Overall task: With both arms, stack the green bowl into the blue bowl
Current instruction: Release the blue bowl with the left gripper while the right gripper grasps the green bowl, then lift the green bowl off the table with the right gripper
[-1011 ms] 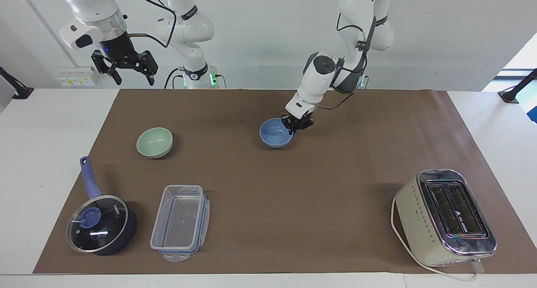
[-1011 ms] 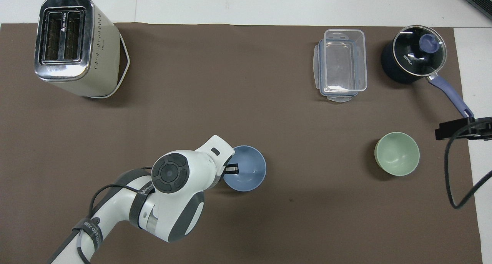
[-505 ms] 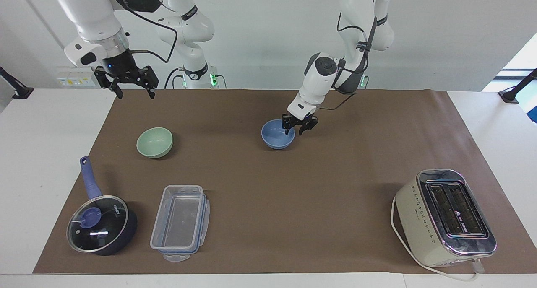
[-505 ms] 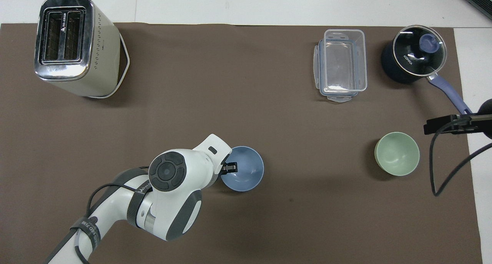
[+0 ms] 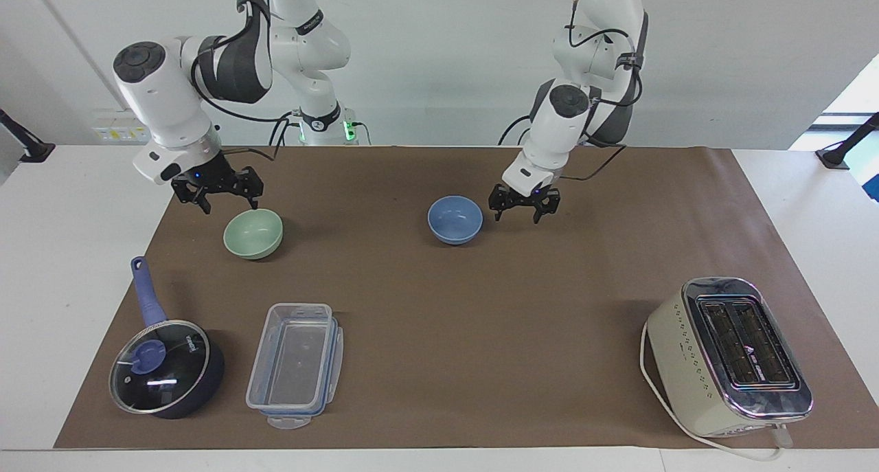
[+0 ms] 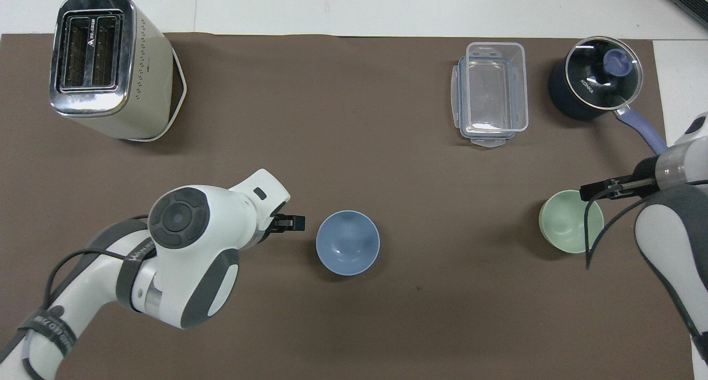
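A white table [image 5: 803, 204] carries a brown mat [image 5: 481, 321] across most of its top. A plain white wall [image 5: 439, 60] rises at the table's robot end, evenly lit.

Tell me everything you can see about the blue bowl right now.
The blue bowl is a small, round, periwinkle bowl with a plain matte finish, likely plastic or ceramic. It sits upright and empty on the brown mat, near the middle of the table, level with the green bowl. Nothing touches it: the left hand hangs open just beside it, toward the left arm's end, clear of its rim.
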